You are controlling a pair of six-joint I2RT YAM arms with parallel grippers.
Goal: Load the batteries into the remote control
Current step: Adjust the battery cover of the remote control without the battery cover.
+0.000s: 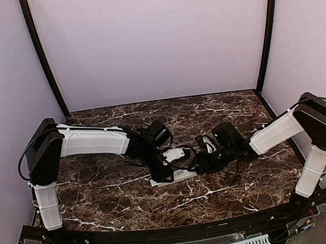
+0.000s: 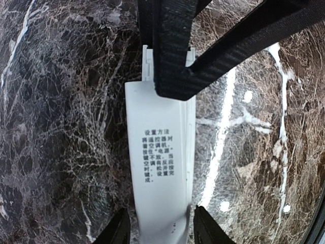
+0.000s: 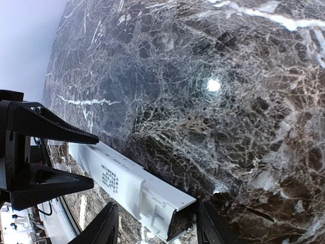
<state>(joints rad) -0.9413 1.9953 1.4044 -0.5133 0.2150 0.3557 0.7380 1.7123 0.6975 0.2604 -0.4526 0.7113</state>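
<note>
Left gripper [image 2: 162, 209]: fingertips hug both long edges of the remote control [image 2: 160, 152]; pinching or merely bracketing, I cannot tell.
Remote: lies flat on the marble table [image 2: 61, 127], printed side up, between both grippers.
Right gripper [image 3: 157, 211]: jaws apart, astride the remote's ribbed, open-looking far end, gripping nothing.
Batteries: none in view.
Advice: brace the remote squarely so it cannot swivel during loading.

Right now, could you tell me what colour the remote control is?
The remote control is white with small black printed text, clearest in the left wrist view.
</note>
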